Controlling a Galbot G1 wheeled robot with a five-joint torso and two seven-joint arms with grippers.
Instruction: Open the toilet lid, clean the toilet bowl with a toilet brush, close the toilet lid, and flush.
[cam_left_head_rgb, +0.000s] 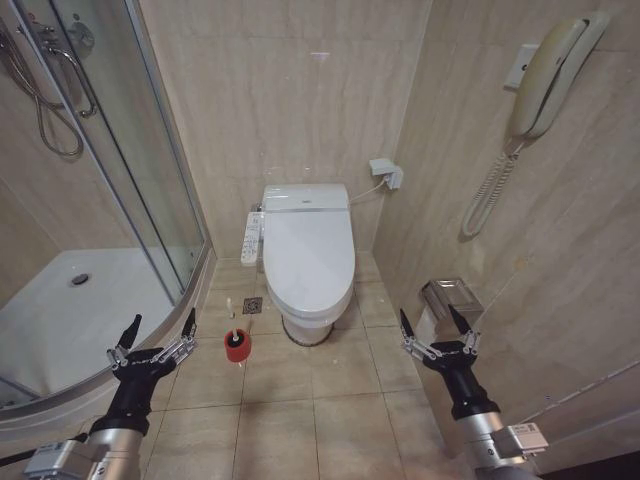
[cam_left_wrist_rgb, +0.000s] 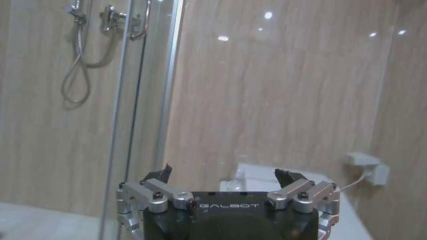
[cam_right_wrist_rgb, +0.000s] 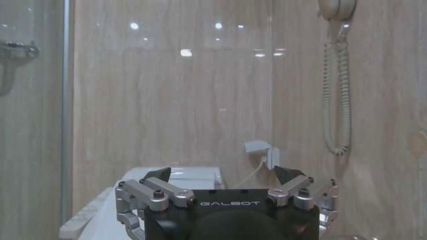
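You see the toilet lid (cam_left_head_rgb: 309, 255) lying flat and closed over the toilet bowl (cam_left_head_rgb: 305, 325), whose white base stands on the tiled floor against the back wall. Just off the bowl's front left, the toilet brush (cam_left_head_rgb: 230, 318) stands upright in its red cup holder (cam_left_head_rgb: 237, 346), with the thin white handle rising from it; the holder sits on the floor near a small floor drain (cam_left_head_rgb: 253, 305). A white control panel (cam_left_head_rgb: 252, 237) runs along the toilet's left side, and a cable leads from the seat unit to a wall outlet (cam_left_head_rgb: 386, 173) on its right.

Your left gripper (cam_left_head_rgb: 159, 331) hangs low in front of the shower enclosure (cam_left_head_rgb: 150, 180), fingers spread wide, holding nothing, well apart from the brush. Your right gripper (cam_left_head_rgb: 433, 323) hangs on the other side near a metal paper holder (cam_left_head_rgb: 452, 297) on the right wall, its fingers also spread and empty. A wall phone (cam_left_head_rgb: 545, 75) with a coiled cord hangs higher on that wall.
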